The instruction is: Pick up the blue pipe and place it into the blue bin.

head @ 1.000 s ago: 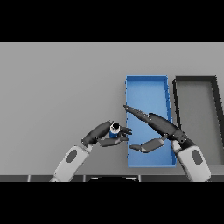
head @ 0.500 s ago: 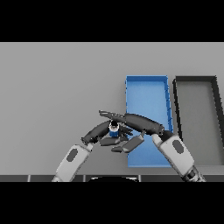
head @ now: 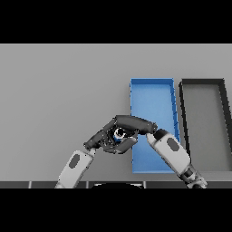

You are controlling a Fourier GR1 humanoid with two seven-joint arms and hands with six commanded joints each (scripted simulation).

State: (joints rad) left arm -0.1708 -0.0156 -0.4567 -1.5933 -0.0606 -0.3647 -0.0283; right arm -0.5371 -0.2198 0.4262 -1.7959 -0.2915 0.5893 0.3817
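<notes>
One blue pipe (head: 119, 134) | gripped by both hands: left hand (head: 100, 140), right hand (head: 131, 125) | two bins

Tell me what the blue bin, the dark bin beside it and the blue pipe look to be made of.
The blue bin looks like rigid plastic: flat, even, matte colour, thin straight walls, no shine. The dark bin has the same build in black with a grey floor, so probably plastic too. The blue pipe is mostly hidden between the left hand and right hand; its material cannot be judged.
</notes>
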